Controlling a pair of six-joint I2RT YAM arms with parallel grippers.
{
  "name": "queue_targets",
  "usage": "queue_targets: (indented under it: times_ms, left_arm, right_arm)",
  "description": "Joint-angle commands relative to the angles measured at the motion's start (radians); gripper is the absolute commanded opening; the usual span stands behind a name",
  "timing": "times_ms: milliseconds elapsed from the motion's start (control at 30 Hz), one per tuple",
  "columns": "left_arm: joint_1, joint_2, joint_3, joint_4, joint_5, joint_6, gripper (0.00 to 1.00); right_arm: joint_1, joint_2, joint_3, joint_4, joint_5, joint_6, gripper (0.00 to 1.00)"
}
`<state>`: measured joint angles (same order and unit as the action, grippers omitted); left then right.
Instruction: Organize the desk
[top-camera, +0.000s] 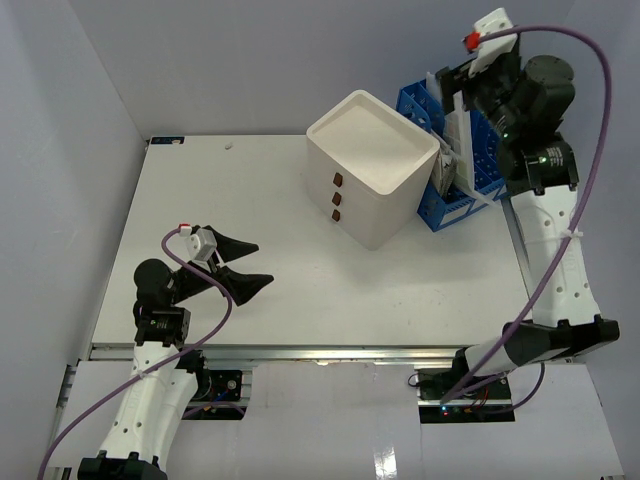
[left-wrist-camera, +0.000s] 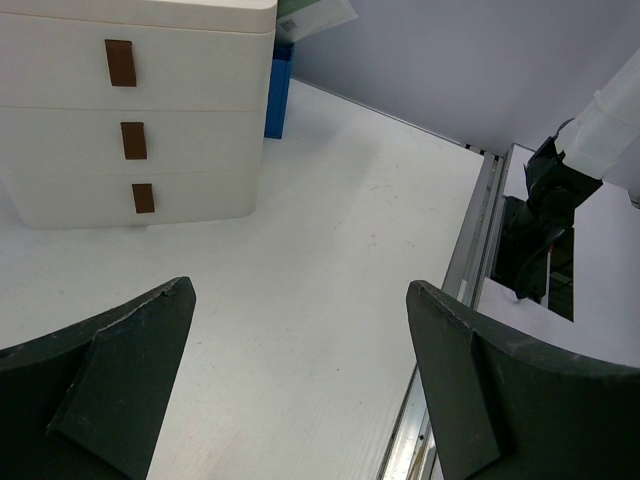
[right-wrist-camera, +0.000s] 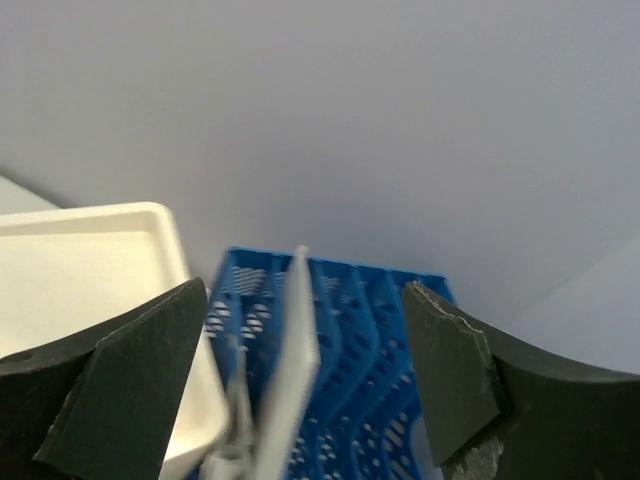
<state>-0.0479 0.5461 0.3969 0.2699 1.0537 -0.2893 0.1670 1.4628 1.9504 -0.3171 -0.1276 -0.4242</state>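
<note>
Plainly, the table (top-camera: 300, 290) fills most of the overhead view as a flat, matte white rectangle, with a ribbed metal rail (top-camera: 330, 352) along its near edge just beyond the two arm bases; toward its far right stands a white cube-shaped drawer box (top-camera: 375, 175) of smooth plastic with rounded corners and a shallow recessed top, its front bearing three small brown rectangular handles (top-camera: 337, 197) stacked one above another; just behind and to the right of the box, touching or nearly so, sits a blue plastic file rack (top-camera: 480, 165) with perforated, wavy dividers, and thin white sheets (right-wrist-camera: 290, 370) stand upright and slightly tilted in its slots, blurred in the wrist view; the left pincer (top-camera: 262, 265) hovers well above the near left part of the table, spread wide with nothing between its dark, wedge-shaped fingers (left-wrist-camera: 120, 390), whose edges look rough and chipped; the right pincer (right-wrist-camera: 305, 300) hangs above the rack, likewise spread, its fingers standing to either side of the upright sheets without gripping them; a glossy purple cable (top-camera: 560, 240) loops along the white shell of the right arm.
</note>
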Motion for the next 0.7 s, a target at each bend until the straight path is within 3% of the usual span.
queue_targets:
  times_ms: [0,100,233,433,667]
  left_arm:
    - [-0.001,-0.007,-0.003,0.001,-0.005,-0.001,0.98]
    - [-0.001,-0.007,0.000,-0.006,-0.006,0.002,0.98]
    - [-0.001,-0.006,-0.001,-0.003,-0.005,-0.003,0.98]
    - [-0.001,-0.018,0.002,-0.022,-0.006,0.002,0.98]
    - [-0.006,-0.026,0.002,-0.022,-0.006,0.006,0.98]
  right_arm:
    - [0.163,-0.109,-0.133,-0.051,0.139,0.029,0.89]
    - [0.177,-0.143,-0.238,-0.010,0.294,0.158,0.90]
    - [0.189,-0.127,-0.263,-0.039,0.522,0.174,0.90]
    - [0.186,-0.155,-0.347,-0.046,0.567,0.207,0.90]
    - [0.163,-0.370,-0.693,0.176,0.587,0.200,0.91]
